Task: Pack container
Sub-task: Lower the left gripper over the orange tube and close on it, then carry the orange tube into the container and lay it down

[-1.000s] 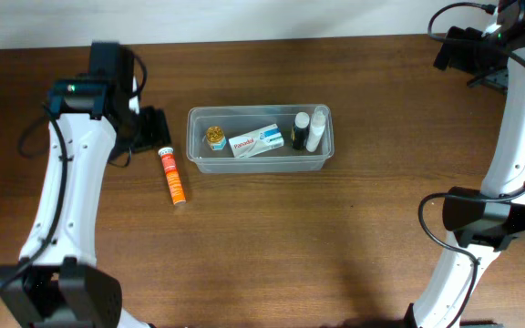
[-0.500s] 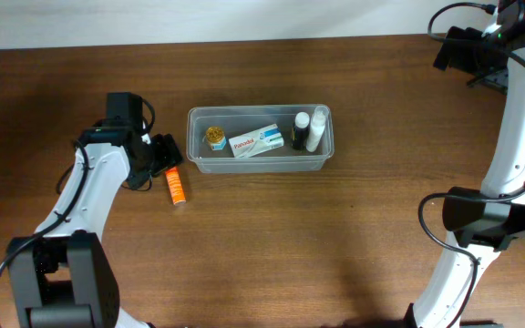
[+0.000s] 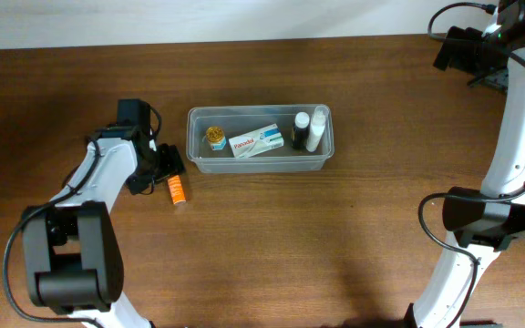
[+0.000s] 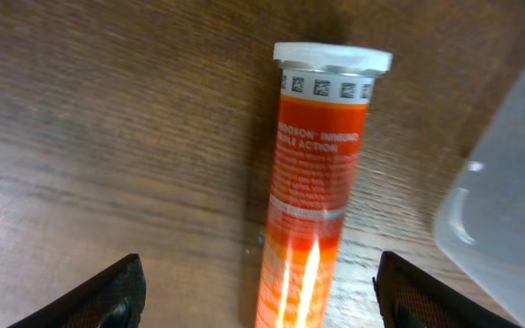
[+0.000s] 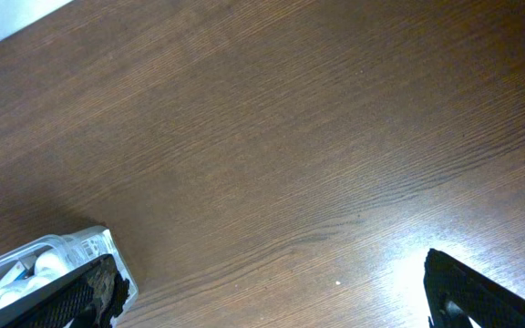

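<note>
Our left gripper (image 4: 258, 296) spread wide, its fingers either side of the orange tube (image 4: 317, 182), which we see lying on the table (image 4: 108, 137) just beside the clear container (image 3: 258, 167), our right gripper (image 5: 281, 292) also spread, well apart.

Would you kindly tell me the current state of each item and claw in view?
container: open, lidless, partly filled.
orange tube: capped, lying on the table outside the container.
medicine box: closed, lying inside the container.
gold-topped jar: inside the container.
dark bottle: inside the container.
white bottle: inside the container.
left claw: open, either side of the orange tube, not touching it.
right claw: open, empty.
</note>
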Motion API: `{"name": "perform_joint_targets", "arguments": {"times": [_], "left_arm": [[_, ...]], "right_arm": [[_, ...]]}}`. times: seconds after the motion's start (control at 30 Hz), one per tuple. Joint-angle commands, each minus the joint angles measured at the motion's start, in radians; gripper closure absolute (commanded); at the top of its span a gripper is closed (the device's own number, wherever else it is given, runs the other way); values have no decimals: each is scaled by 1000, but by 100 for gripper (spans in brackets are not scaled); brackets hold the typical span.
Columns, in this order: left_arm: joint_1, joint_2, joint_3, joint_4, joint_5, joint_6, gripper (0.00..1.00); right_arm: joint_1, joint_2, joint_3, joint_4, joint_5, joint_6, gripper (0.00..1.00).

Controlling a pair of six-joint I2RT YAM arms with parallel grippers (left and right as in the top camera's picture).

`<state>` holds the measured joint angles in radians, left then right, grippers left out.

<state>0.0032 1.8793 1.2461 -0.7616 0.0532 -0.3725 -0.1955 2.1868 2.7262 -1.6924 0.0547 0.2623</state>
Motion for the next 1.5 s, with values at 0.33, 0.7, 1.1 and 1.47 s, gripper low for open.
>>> {"name": "perform_joint_targets", "arguments": {"times": [0.33, 0.7, 1.1, 1.47], "left_arm": [[-23, 41, -9, 56, -16, 136, 20], [-48, 124, -9, 69, -21, 136, 28], [-48, 124, -8, 74, -44, 136, 66], [-46, 122, 122, 7, -50, 167, 80]], "right_arm": [[4, -11, 10, -3, -2, 8, 2], [4, -11, 10, -3, -2, 8, 2], [4, -11, 10, -3, -2, 8, 2], [4, -11, 10, -3, -2, 8, 2]]}}
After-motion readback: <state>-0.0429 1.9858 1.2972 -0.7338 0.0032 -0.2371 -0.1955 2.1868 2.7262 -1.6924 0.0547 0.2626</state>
